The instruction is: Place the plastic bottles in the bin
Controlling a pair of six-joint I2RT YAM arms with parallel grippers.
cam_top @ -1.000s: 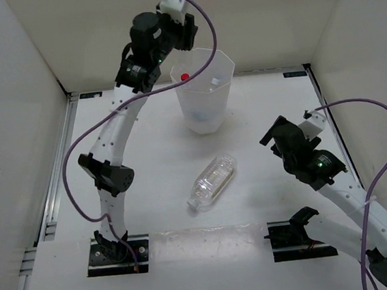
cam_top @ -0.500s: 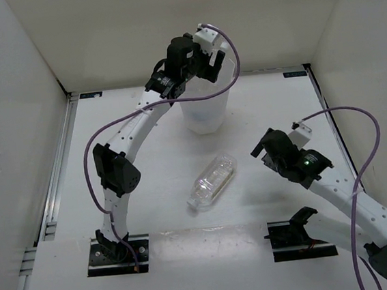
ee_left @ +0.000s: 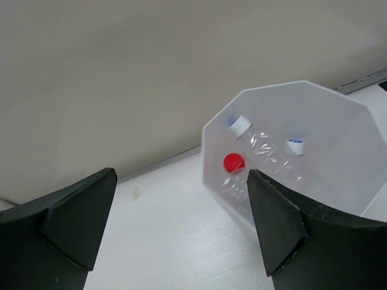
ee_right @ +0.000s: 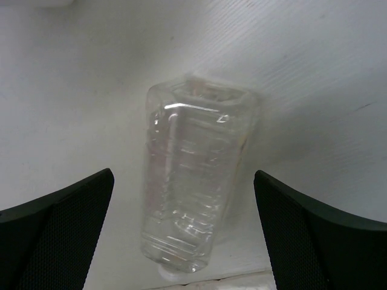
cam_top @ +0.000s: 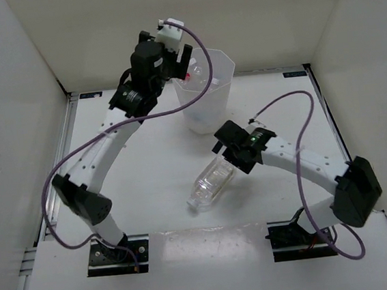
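The translucent white bin [cam_top: 210, 105] stands at the back of the table. Inside it lie several plastic bottles: one with a red cap [ee_left: 233, 162] and two with pale caps [ee_left: 241, 125]. My left gripper [cam_top: 184, 62] hovers open and empty beside the bin's left rim [ee_left: 208, 136]. A fat ribbed clear bottle [cam_top: 212, 181] lies on its side mid-table, cap toward the near edge. My right gripper [cam_top: 227, 154] hangs open just over that bottle's base end, and its fingers straddle the bottle [ee_right: 190, 187] without touching it.
White walls close in the table on the left, back and right. Purple cables loop from both arms, one passing in front of the bin. The arm bases sit at the near edge.
My left gripper has opened and let its bottle into the bin, then drawn back left of the rim. My right arm has swung left to over the lying bottle.
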